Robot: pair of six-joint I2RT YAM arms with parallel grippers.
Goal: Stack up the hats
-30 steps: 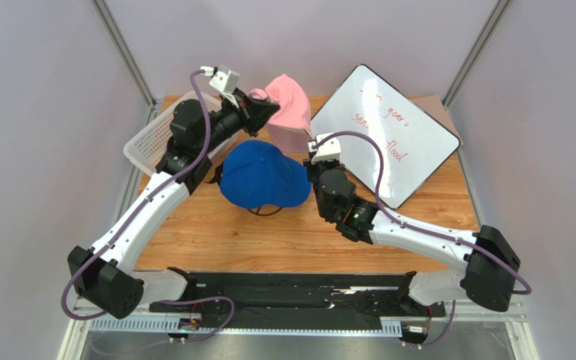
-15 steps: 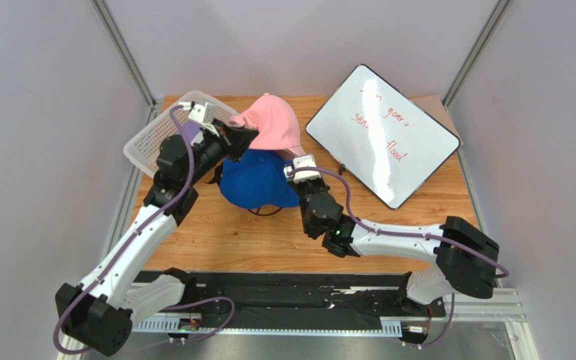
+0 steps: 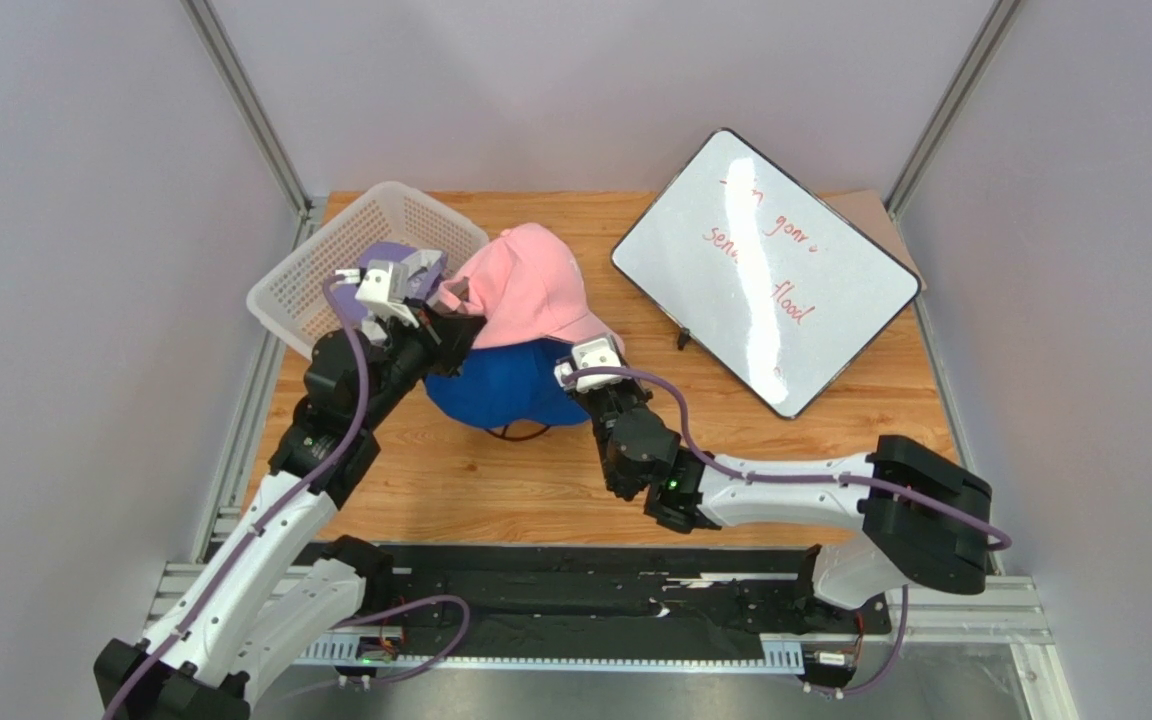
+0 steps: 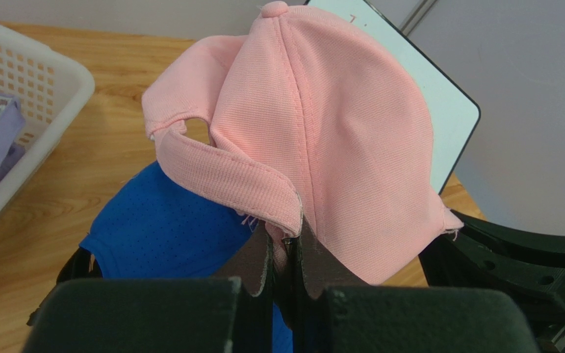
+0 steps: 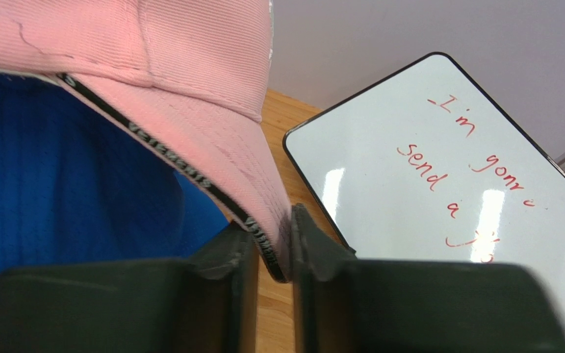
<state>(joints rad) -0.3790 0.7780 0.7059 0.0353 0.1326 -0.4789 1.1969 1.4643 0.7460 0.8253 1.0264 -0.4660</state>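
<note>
Robotics lab cell. Plain grey walls (image 3: 86, 300) and aluminium frame posts (image 3: 252, 113) enclose a wooden tabletop (image 3: 447, 488). Two white-and-black robot arms (image 3: 778, 488) bolted at its near edge.

pink cap (image 3: 527, 288) lowered onto blue cap (image 3: 512, 387).

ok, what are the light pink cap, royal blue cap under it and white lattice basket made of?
Light pink cap: matte cotton-like twill, fine ribbed weave, stitched seams. Royal blue cap: probably synthetic mesh, tiny perforations. White lattice basket: likely moulded plastic, smooth.
</note>
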